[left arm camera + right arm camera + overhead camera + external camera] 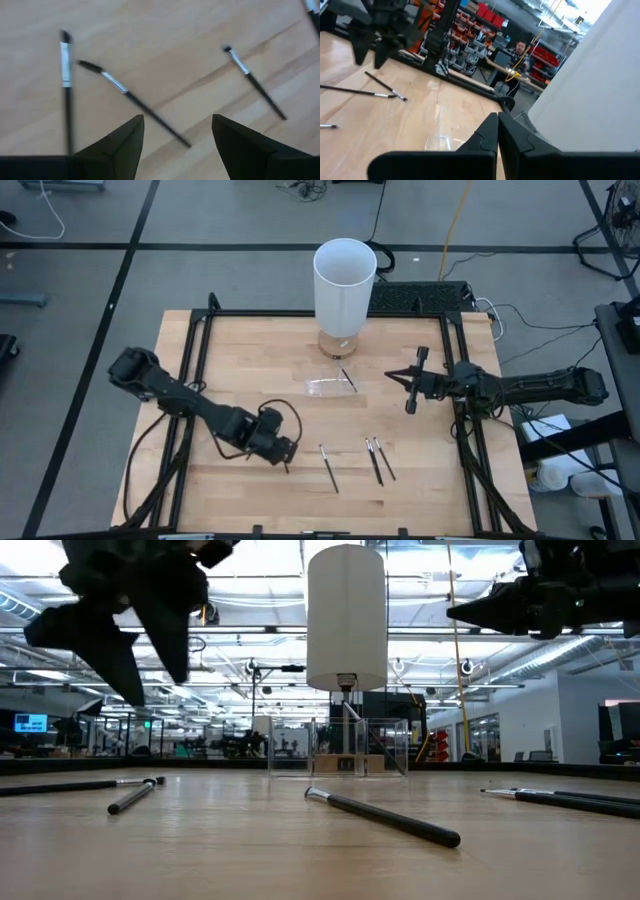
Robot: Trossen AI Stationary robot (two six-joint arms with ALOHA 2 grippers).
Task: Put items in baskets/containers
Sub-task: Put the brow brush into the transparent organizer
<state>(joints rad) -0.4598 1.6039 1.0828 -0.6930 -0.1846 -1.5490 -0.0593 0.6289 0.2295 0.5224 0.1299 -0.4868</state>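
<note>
Several thin dark sticks with pale metal tips lie flat on the wooden table: one and a pair near the table's near edge. My left gripper hovers open just left of them; its wrist view shows four sticks below the spread fingers. The clear container stands mid-table, and one stick leans in it. My right gripper is shut and held in the air to the right of the container.
A tall white cylinder stands on a small base behind the container, toward the far edge. A black frame runs round the tabletop. Bare wood lies between the sticks and the container. A person sits far off in the room.
</note>
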